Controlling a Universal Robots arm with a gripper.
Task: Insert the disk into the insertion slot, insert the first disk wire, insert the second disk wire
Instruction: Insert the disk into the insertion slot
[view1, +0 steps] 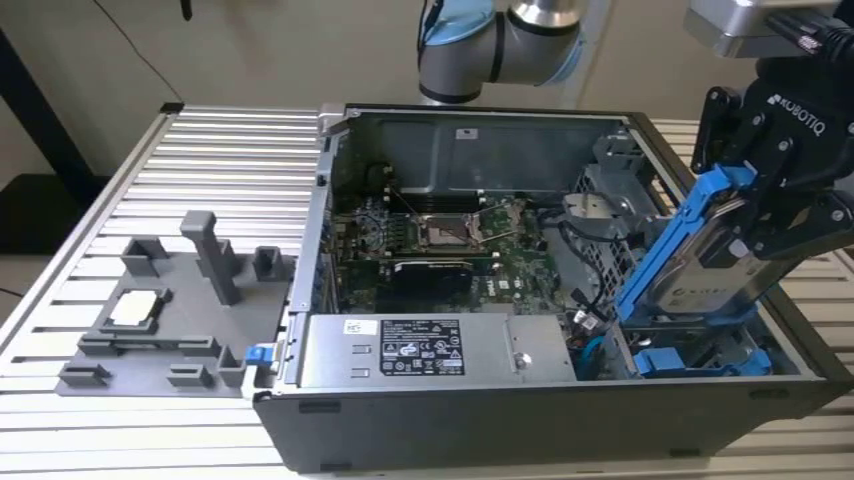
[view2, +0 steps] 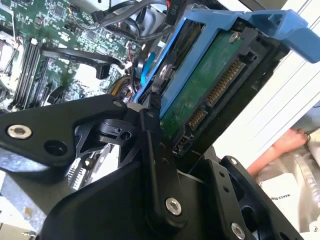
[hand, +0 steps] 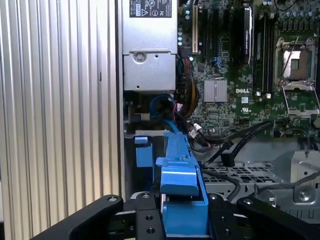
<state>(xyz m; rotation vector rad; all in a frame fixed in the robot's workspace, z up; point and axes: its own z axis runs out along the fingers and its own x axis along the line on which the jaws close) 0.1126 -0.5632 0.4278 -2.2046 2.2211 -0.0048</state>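
pincer: (view1: 750, 208) closed onto the disk (view1: 711, 268), black fingers (view1: 787, 225) pressing on its two opposite flat sides; gripped at the upper half
pincer, wrist cams: in the second wrist view the fingers (view2: 156, 150) bracket the connector end of the disk (view2: 210, 82), green board side facing the camera; in the first wrist view the blue carrier edge (hand: 181, 182) sits between the two finger links, pincer (hand: 182, 222)
disk pose: steeply tilted, not flat. Upper end stands above the rim of the computer case (view1: 534, 425), lower end reaches down inside the case
insertion slot: (view1: 694, 360) blue-edged bay in the case corner at the exterior view's right, directly under the disk's lower end
disk vs slot: not seated; lower end is at the bay mouth, cannot tell if it touches
black cables: (hand: 235, 145) lie loose over the motherboard (hand: 240, 75) and cage top, plug ends free, not on the disk
power supply: (view1: 414, 350) just beside the slot, on the exterior view's left of it
worktop: (view1: 200, 170) ribbed aluminium, carries the case and a grey fixture (view1: 174, 310) well apart from the pincer
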